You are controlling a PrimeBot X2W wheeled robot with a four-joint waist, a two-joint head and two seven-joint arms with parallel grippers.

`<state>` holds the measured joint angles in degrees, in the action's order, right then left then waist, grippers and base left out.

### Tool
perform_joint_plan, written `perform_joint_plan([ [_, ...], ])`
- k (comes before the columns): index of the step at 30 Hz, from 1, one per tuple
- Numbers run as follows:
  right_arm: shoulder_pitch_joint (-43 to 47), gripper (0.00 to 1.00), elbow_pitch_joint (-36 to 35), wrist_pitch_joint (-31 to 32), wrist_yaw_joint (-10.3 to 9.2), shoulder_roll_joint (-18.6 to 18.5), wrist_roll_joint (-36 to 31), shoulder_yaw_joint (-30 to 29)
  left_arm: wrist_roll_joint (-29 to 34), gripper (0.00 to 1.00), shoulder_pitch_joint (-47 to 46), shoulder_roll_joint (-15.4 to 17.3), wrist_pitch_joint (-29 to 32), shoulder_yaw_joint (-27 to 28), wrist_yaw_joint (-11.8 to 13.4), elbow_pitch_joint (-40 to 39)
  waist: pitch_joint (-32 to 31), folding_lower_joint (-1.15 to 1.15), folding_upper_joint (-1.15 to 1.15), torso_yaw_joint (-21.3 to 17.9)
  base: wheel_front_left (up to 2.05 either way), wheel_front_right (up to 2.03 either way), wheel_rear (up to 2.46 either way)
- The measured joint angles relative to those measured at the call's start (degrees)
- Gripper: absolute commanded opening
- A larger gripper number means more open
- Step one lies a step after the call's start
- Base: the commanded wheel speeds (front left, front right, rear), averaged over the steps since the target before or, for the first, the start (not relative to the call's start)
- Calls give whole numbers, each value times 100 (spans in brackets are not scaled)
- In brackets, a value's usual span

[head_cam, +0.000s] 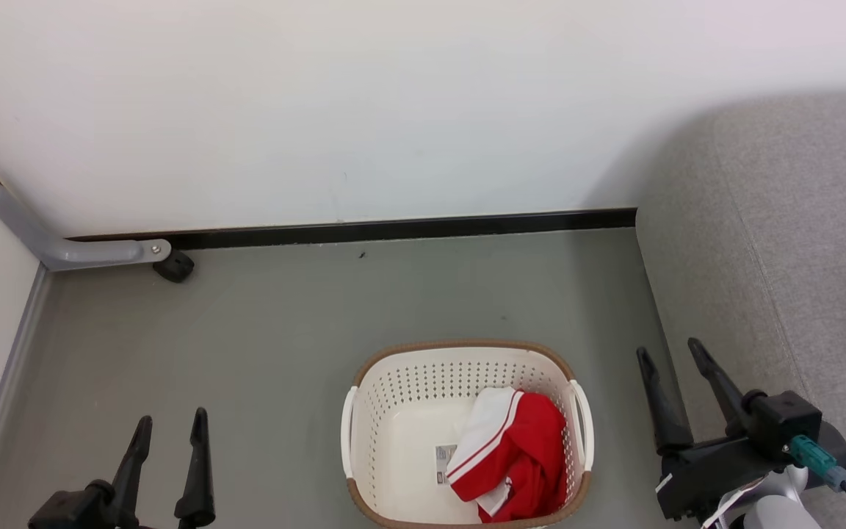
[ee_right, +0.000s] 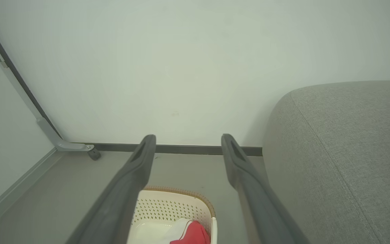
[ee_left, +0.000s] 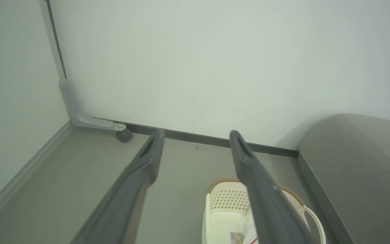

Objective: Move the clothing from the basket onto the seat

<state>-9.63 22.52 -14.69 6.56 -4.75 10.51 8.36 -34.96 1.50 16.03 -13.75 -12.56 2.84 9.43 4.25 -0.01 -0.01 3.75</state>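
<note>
A red garment (head_cam: pixel 518 455) with a white panel and thin stripes lies bunched in the right half of the cream basket (head_cam: pixel 393 411), which stands on the floor at bottom centre. A paper label (head_cam: pixel 445 463) shows on the basket's bottom beside the fabric. The grey sofa (head_cam: pixel 783 242) runs along the right side. My left gripper (head_cam: pixel 171 424) is open at the lower left, well left of the basket. My right gripper (head_cam: pixel 671 351) is open at the lower right, between basket and sofa edge, holding nothing. The right wrist view catches the garment (ee_right: pixel 191 234) and the basket (ee_right: pixel 168 203).
A white wall with a dark baseboard (head_cam: pixel 393 231) closes the back. A grey metal bracket with a black caster (head_cam: pixel 173 266) sits at the far left corner. Grey floor (head_cam: pixel 283 323) spreads around the basket. A second wall panel borders the left.
</note>
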Motion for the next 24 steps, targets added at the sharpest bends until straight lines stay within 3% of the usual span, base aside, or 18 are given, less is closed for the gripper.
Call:
perform_joint_plan([
  [9,81,100,71,0,8,34,-46,221,-12,100,249,30,-20,250,25,97,-239,0,0,-143,0,0,0],
  [24,108,100,20,0,9,21,-46,101,20,100,476,-143,-49,331,74,-18,-290,1,1,-439,0,0,0],
])
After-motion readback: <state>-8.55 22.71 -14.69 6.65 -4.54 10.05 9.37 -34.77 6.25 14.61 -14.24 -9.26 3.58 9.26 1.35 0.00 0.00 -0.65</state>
